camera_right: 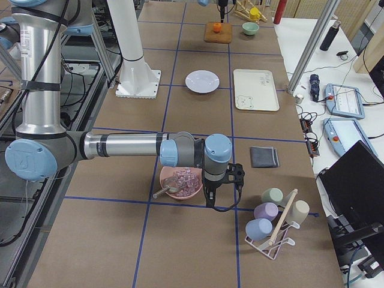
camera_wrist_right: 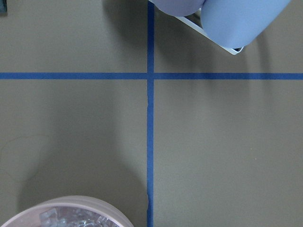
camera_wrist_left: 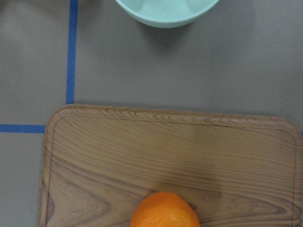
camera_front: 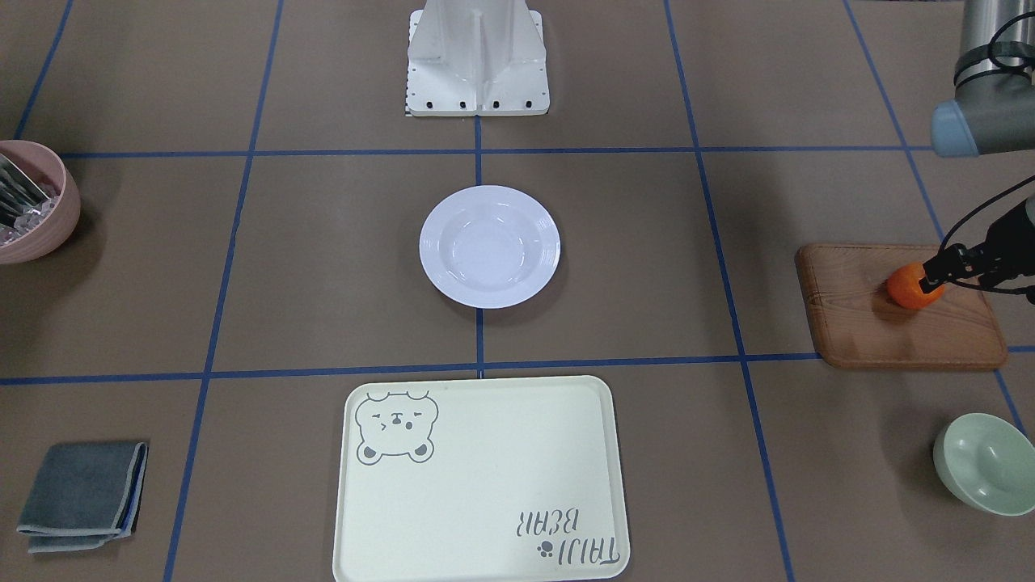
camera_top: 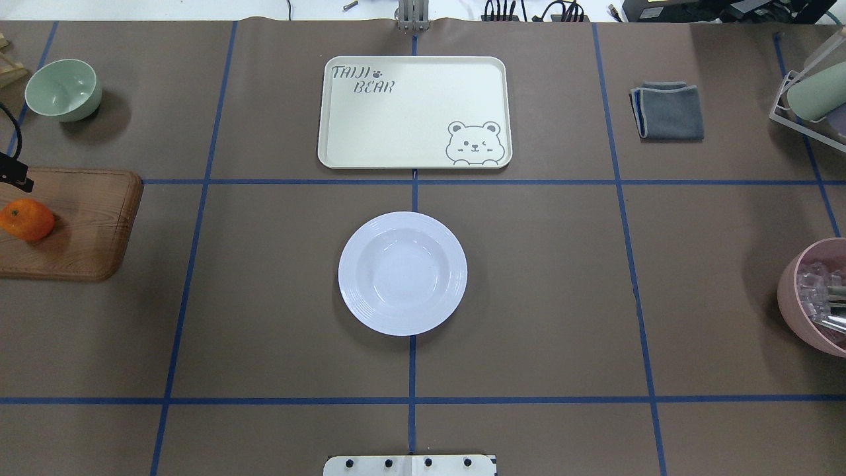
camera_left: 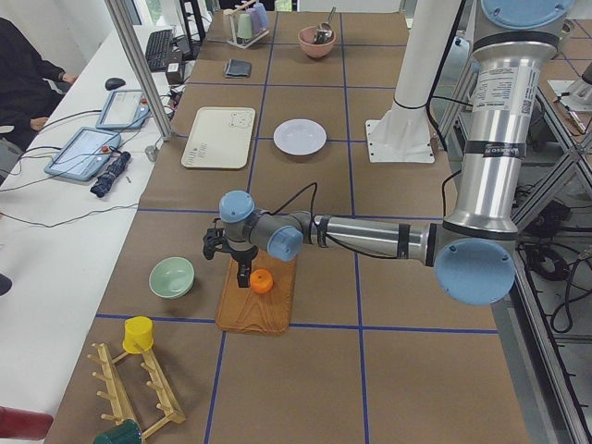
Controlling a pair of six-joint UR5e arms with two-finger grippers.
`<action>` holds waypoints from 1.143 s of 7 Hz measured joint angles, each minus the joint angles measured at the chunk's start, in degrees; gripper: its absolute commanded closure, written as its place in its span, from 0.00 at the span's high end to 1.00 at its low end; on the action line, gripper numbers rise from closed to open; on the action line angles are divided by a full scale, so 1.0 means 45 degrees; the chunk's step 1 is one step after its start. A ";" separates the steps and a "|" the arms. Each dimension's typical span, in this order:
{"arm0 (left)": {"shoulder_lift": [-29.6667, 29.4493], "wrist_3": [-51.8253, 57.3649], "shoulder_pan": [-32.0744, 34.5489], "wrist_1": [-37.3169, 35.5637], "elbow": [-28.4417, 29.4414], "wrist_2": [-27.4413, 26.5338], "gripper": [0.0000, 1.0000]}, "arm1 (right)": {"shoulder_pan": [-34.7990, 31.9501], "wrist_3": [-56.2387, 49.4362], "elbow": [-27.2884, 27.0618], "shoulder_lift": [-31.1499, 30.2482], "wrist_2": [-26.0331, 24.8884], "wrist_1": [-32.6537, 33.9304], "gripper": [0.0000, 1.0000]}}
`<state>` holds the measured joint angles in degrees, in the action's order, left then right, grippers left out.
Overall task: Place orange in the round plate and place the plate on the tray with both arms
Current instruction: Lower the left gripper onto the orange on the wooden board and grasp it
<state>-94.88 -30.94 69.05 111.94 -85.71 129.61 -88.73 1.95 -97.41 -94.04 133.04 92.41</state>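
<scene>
The left arm [camera_left: 370, 236] lies stretched out level above the table, its wrist bent down over a wooden board [camera_front: 889, 331]. The left gripper [camera_front: 930, 280] stands at the orange [camera_front: 907, 291]; one black finger overlaps the fruit, but the jaws are wide open and do not grip it. The orange, small, round and dimpled, is on the board, well apart from the plate [camera_front: 489, 246]. The board is brown with wavy grain, rounded corners and a shallow groove near the edge.

The right arm [camera_right: 120, 146] likewise reaches out level, and the right gripper [camera_right: 217, 195] points down just beside a pink bowl [camera_right: 180, 183] of clear pieces; its jaws stand wide open.

The plate is glossy white, deep and ridged at the rim, and lies at mid-table. The tray [camera_front: 485, 501], matt cream with rounded corners and a grey bear drawing, lies near it. A smooth pale green bowl [camera_front: 982, 461] stands near the board.
</scene>
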 measured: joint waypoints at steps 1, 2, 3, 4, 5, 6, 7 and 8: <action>-0.0018 -0.0090 -0.0209 0.0224 0.0216 -0.0021 0.99 | 0.0006 -0.0002 0.0005 0.0029 0.0016 0.0001 1.00; -0.0020 -0.0117 -0.0379 0.0309 0.0324 -0.0028 0.99 | 0.0009 0.0000 0.0011 0.0057 0.0022 0.0000 1.00; -0.0017 -0.0116 -0.0500 0.0331 0.0386 -0.0031 0.99 | 0.0030 0.0009 0.0020 0.0086 0.0020 0.0005 1.00; -0.0015 -0.0102 -0.0567 0.0341 0.0476 -0.0036 0.99 | 0.0054 0.0013 0.0029 0.0104 0.0012 0.0009 1.00; -0.0017 -0.0088 -0.0607 0.0365 0.0594 -0.0040 0.99 | 0.0076 0.0015 0.0037 0.0111 0.0008 0.0010 1.00; -0.0015 -0.0082 -0.0646 0.0399 0.0683 -0.0037 0.99 | 0.0089 0.0016 0.0058 0.0116 0.0009 0.0010 1.00; -0.0012 -0.0083 -0.0721 0.0422 0.0767 -0.0034 0.99 | 0.0100 0.0015 0.0089 0.0116 0.0018 0.0011 1.00; -0.0010 -0.0091 -0.0826 0.0432 0.0865 -0.0032 0.99 | 0.0105 0.0016 0.0110 0.0117 0.0018 0.0011 1.00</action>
<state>-94.93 -31.35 65.33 113.88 -81.82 129.46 -88.26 2.02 -96.92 -93.52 133.13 92.46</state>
